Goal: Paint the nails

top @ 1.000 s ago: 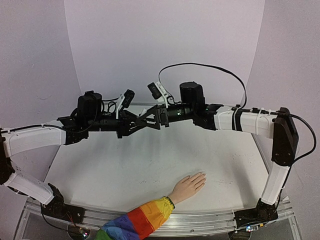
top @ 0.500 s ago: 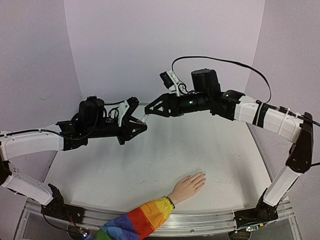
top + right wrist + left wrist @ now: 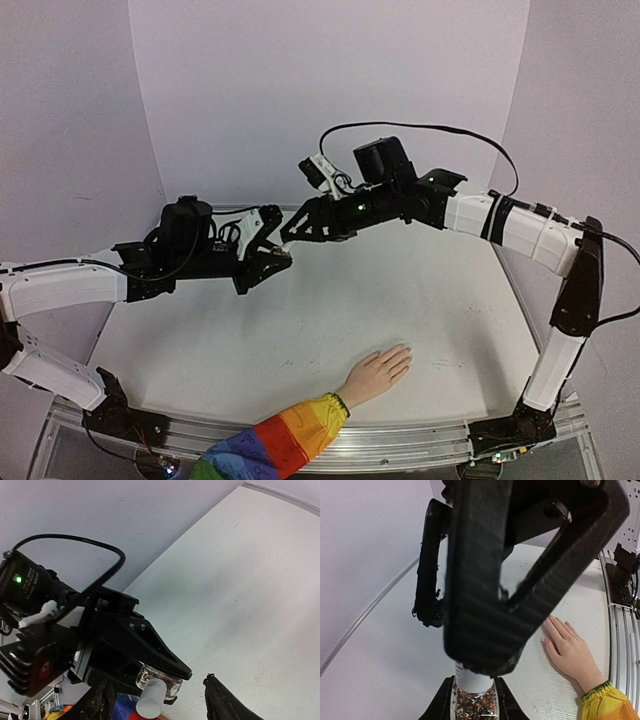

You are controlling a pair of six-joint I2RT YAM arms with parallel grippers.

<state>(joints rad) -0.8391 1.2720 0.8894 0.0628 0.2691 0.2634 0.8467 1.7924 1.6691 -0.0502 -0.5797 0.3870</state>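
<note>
While left gripper (image 3: 283, 249) clamps a glitter bottle (image 3: 475, 704) and right gripper (image 3: 157, 694) gapes, the hand's (image 3: 378, 371) nails (image 3: 545, 640), barely discernible, point away and rightward.

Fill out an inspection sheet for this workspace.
Surface: white table, faintly scuffed.
Job's things: flesh-coloured hand in rainbow sleeve lies flat near the front edge; nails pale. Glitter polish bottle held aloft, white cap on.
Clutter: nothing seen.
Grippers: left gripper shut on the bottle; right gripper open, fingers either side of the cap.
Cables: black cable loops above the right arm.
Surroundings: plain pale walls.
</note>
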